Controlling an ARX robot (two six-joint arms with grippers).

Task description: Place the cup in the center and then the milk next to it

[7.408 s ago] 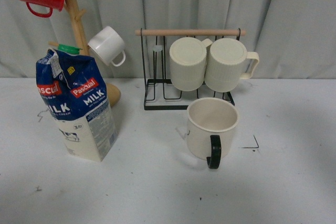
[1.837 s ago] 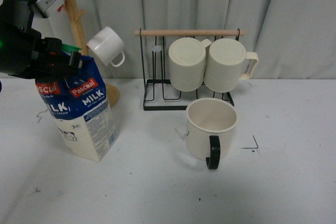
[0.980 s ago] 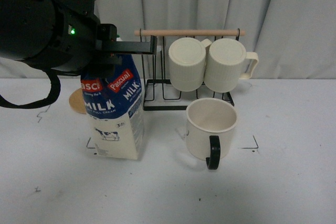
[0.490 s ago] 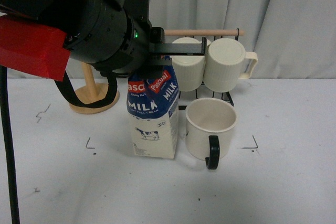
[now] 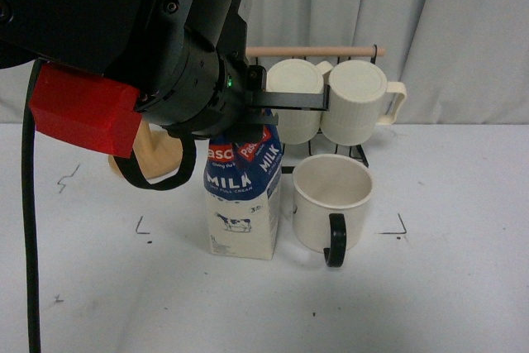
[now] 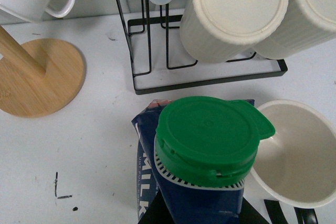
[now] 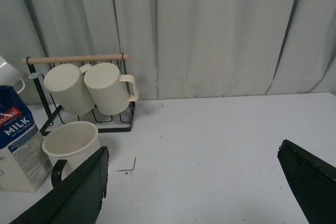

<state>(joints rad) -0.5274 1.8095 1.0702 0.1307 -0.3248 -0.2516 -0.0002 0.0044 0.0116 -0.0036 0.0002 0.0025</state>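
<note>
Our left gripper (image 5: 248, 126) pinches the milk (image 5: 242, 204) by its top; the carton has shifted right, now just beside the cup (image 5: 333, 202). Our right gripper (image 7: 194, 192) stays spread.

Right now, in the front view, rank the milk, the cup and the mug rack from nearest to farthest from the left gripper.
1. The milk, directly under the left gripper, its top at the jaws.
2. The cup, just to the milk's right, lower on the table.
3. The mug rack, behind the cup by the curtain.
</note>
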